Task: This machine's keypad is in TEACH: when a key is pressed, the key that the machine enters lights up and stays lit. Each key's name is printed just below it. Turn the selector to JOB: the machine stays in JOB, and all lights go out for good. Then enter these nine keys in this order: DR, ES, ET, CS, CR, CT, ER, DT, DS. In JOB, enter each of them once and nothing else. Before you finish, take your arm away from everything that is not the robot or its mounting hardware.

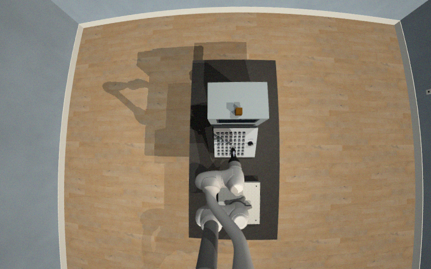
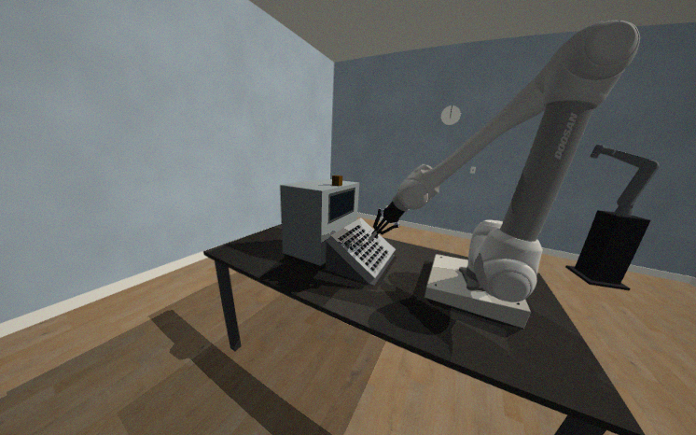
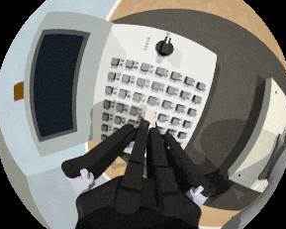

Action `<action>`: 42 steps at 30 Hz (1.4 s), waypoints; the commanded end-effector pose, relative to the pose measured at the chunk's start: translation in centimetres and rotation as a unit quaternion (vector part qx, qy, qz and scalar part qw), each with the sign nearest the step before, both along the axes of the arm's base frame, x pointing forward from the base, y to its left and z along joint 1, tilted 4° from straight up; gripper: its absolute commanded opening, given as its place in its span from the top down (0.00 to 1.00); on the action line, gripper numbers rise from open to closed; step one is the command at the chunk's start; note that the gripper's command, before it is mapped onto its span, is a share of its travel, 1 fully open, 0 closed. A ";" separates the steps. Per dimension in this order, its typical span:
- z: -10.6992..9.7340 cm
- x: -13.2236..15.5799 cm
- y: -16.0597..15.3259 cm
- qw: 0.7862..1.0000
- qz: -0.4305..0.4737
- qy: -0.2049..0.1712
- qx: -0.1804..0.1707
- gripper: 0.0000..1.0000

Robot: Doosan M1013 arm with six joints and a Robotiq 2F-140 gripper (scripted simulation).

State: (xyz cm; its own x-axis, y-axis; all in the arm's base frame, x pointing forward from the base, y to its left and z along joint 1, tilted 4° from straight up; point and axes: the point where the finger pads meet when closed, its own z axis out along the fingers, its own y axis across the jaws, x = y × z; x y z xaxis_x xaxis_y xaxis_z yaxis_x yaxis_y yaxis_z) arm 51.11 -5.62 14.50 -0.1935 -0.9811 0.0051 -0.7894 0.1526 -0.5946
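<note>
The machine [image 1: 238,103] is a pale box with a dark screen [image 3: 57,82] on the black table. Its sloped white keypad [image 1: 235,142] holds a grid of dark keys [image 3: 150,96]; one, at my fingertips, looks lit, and the printed names are too small to read. The black selector knob [image 3: 165,46] sits at the keypad's right side in the overhead view [image 1: 250,143]. My gripper [image 3: 147,115] is shut and empty, its fingertips over a key in the lower middle of the grid; I cannot tell if they touch it. It also shows from the side [image 2: 379,230] and from above [image 1: 232,152].
A small orange block [image 1: 238,111] sits on top of the machine. My arm's white base plate [image 2: 475,294] stands on the table near the keypad. A second dark arm on a black pedestal [image 2: 607,246] stands on the floor behind.
</note>
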 end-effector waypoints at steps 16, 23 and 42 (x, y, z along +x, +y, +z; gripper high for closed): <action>1.8 1.4 -6.3 1.000 0.002 0.000 0.000 1.00; 1.0 2.0 -6.4 1.000 0.002 0.000 0.000 1.00; 0.1 2.6 -6.5 1.000 0.002 0.000 0.000 1.00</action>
State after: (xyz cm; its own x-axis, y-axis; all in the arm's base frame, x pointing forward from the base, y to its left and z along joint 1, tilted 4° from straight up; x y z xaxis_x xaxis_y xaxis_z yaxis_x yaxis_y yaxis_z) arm 53.73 -12.14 14.63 -0.1890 -0.9820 0.0052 -0.7897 0.1489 -0.5952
